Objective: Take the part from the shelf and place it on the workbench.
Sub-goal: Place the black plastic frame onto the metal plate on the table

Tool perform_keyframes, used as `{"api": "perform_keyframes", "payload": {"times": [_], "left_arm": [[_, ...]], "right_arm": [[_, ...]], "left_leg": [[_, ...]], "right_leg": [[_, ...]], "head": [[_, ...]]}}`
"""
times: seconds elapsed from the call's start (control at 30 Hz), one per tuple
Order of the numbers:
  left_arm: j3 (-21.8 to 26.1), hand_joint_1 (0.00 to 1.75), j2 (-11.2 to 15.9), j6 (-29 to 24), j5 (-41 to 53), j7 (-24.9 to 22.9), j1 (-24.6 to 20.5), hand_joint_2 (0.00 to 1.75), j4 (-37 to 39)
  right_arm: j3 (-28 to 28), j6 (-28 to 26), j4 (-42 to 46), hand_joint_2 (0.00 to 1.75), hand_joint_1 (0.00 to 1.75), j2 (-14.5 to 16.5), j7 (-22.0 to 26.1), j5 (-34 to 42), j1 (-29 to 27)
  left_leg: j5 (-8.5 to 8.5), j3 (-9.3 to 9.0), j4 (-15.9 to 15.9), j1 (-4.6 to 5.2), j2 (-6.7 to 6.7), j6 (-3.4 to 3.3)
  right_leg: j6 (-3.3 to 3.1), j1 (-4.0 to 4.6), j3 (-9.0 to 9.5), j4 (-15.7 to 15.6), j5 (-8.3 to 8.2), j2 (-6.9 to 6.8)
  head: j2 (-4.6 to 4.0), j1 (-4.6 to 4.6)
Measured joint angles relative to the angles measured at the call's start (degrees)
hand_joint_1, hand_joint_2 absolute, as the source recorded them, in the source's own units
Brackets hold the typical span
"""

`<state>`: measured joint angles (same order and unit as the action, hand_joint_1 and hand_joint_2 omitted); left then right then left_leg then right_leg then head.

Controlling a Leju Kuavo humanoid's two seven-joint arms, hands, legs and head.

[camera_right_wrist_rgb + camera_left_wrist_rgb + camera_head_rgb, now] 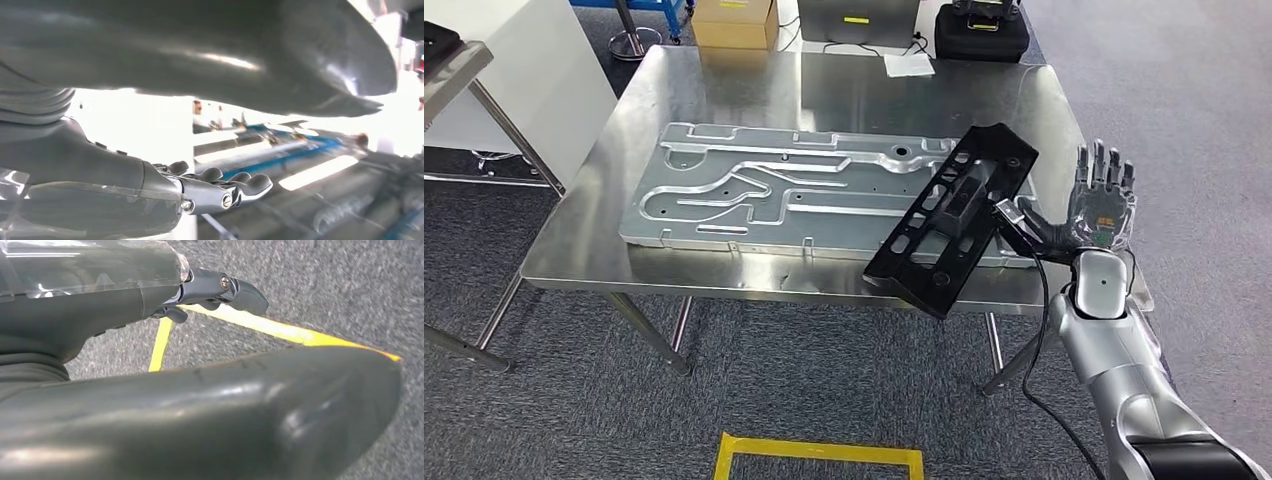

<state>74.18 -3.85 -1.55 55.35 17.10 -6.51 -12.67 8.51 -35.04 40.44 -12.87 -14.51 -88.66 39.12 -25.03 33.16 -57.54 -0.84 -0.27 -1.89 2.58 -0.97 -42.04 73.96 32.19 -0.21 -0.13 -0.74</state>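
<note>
Right down at the bottom of the head view you get the right arm coming in, silver and chunky, with the right hand held up at the right edge of the workbench. Its fingers are spread and pointing up and away, palm turned toward the table, and nothing is held in them.

The part, a long black plastic bracket full of slots, sits just to the left of that hand. Its long axis runs diagonally: the far end points up-right toward the back of the bench, while the near end hangs over the front edge. It's partly lying on top of the big machined aluminium plate that covers most of the table. The thumb side of the hand looks very close to the part's right edge (touching or just off it, can't tell from here).

So I'd say the placing is basically done, and what's left is getting the hand clear, moving right and back so it doesn't drag the overhanging bracket off the edge.

The left hand hangs down over grey carpet with yellow floor tape under it; its fingers are extended, holding nothing.
</note>
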Motion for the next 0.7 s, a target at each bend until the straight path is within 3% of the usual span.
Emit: {"api": "perform_keyframes", "payload": {"times": [0.03, 0.1, 0.17, 0.23, 0.3, 0.37, 0.43, 0.5, 0.53, 0.57, 0.63, 0.7], "left_arm": [[0.1, 0.0, 0.1, -0.1, -0.1, 0.1, 0.1, 0.0, 0.0], [0.3, 0.0, 0.2, -0.4, -0.5, 0.4, 0.1, 0.0, 0.0], [0.7, 0.0, 0.5, -0.7, -1.0, 0.9, 0.2, 0.0, 0.0], [1.1, 0.0, 0.9, -0.8, -1.6, 1.2, 0.3, 0.0, 0.0], [1.5, 0.0, 1.3, -1.0, -2.0, 1.1, 0.5, 0.0, 0.0], [1.8, 0.0, 1.7, -1.1, -2.0, 0.6, 0.5, 0.0, 0.0], [2.0, 0.0, 1.8, -0.9, -2.0, 0.3, 0.5, 0.0, 0.0], [2.2, 0.0, 1.9, 0.0, -2.0, 0.5, 0.5, 0.0, 0.0], [2.3, 0.0, 1.9, 0.6, -2.2, 0.7, 0.5, 0.0, 0.0], [2.3, 0.0, 2.0, 1.2, -2.3, 1.0, 0.5, 0.0, 0.0], [2.4, 0.0, 2.2, 1.9, -2.6, 1.6, 0.5, 0.0, 0.0], [2.5, 0.0, 2.3, 2.1, -3.2, 2.0, 0.5, 0.0, 0.0]], "right_arm": [[-1.1, -0.2, -0.1, 0.0, 0.0, 0.0, 0.1, 0.0, -0.5], [-3.7, -1.2, -0.3, 0.0, 0.0, -0.3, 0.8, 0.6, -1.2], [-7.0, -3.0, -0.6, 0.0, 0.0, -1.0, 2.0, 2.1, -1.7], [-10.2, -4.2, -0.4, 0.87, 0.0, -1.5, 4.6, 4.7, -2.8], [-13.4, -4.5, 0.8, 1.75, 0.0, -1.4, 9.3, 8.4, -4.7], [-16.6, -4.6, 2.4, 0.87, 0.0, -0.5, 14.6, 12.6, -6.0], [-19.0, -4.8, 4.5, 0.0, 0.0, 1.1, 19.7, 17.4, -7.1], [-20.8, -4.9, 7.6, 0.87, 0.0, 3.1, 25.0, 22.5, -8.6], [-21.4, -4.9, 9.9, 1.31, 0.0, 4.2, 27.4, 24.9, -9.6], [-21.7, -5.0, 12.5, 1.75, 0.0, 5.5, 29.5, 27.2, -10.7], [-21.7, -5.0, 19.3, 1.75, 0.0, 8.2, 32.3, 31.9, -13.7], [-20.5, -4.9, 27.4, 1.75, 0.0, 11.0, 33.6, 36.2, -17.5]], "left_leg": [[0.0, 0.03, -0.1, 0.01, 0.01, 0.03], [-0.09, 0.03, -0.3, 0.02, 0.0, 0.21], [-0.21, 0.21, -0.6, 0.2, -0.14, 0.71], [-0.15, 0.35, -0.6, 0.3, -0.25, 1.34], [-0.45, 0.45, -0.8, 0.31, -0.22, 1.99], [-2.65, 1.77, -3.8, 0.31, -0.15, 2.54], [-6.4, 5.0, -11.0, 0.23, -0.11, 2.84], [-8.29, 7.56, -16.6, 0.22, -0.11, 2.94], [-7.66, 7.4, -16.4, 0.22, -0.1, 2.87], [-6.12, 6.09, -13.9, 0.24, -0.1, 2.7], [-2.62, 1.82, -5.9, 0.43, -0.11, 2.03], [-1.08, -0.51, -1.3, 0.73, -0.14, 1.52]], "right_leg": [[0.0, -0.04, 0.59, -1.0, -1.11, 0.0], [-0.2, -0.15, 4.42, -8.2, -4.8, -0.04], [-0.67, 0.08, 7.59, -14.4, -6.7, -0.04], [-1.24, 0.44, 8.16, -15.8, -6.72, 0.03], [-1.95, 0.25, 8.14, -16.1, -6.98, 0.04], [-2.79, -0.03, 8.16, -16.4, -7.22, -0.01], [-3.31, 0.11, 8.09, -16.4, -7.27, -0.01], [-3.5, 0.32, 8.0, -16.3, -7.38, 0.03], [-3.55, 0.41, 7.95, -16.1, -7.43, 0.06], [-3.57, 0.49, 7.91, -16.0, -7.46, 0.08], [-3.48, 0.7, 7.83, -15.7, -7.38, 0.07], [-3.09, 0.81, 7.72, -15.5, -7.38, -0.03]], "head": [[0.01, -0.01], [0.01, 0.01], [0.01, -0.02], [0.01, -0.05], [0.01, -0.06], [0.01, -0.17], [0.01, -0.26], [0.0, -0.26], [0.0, -0.25], [0.0, -0.25], [0.0, -0.23], [0.01, -0.21]]}}
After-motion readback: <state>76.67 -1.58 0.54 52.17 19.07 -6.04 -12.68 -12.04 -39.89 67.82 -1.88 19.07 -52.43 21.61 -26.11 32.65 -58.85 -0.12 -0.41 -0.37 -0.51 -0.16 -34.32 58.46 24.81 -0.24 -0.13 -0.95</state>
